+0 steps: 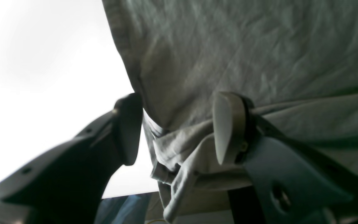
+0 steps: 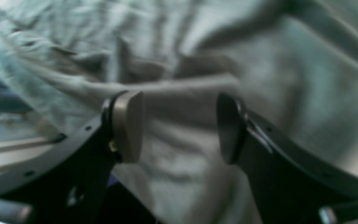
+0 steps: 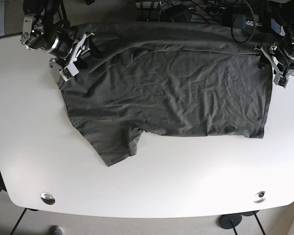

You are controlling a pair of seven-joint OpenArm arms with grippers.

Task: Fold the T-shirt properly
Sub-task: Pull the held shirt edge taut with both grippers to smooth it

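Left end effector (image 1: 176, 127), right end effector (image 2: 179, 126): jaws parted.

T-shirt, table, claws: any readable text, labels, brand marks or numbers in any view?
None can be read.
T-shirt: plain dark fabric, no print; a small pale tab shows at the bunched hem in the left wrist view, too blurred to read.
Left claw and right claw: no markings visible.
Table: bare white, only two round metal fittings, no lettering.
Gear behind the table: too small to read.

Base view evenly lit, sharp, soft shadows. Left wrist view: table (image 1: 42, 62) blown out white. Right wrist view dim, heavily blurred, shirt (image 2: 197, 46) smeared.
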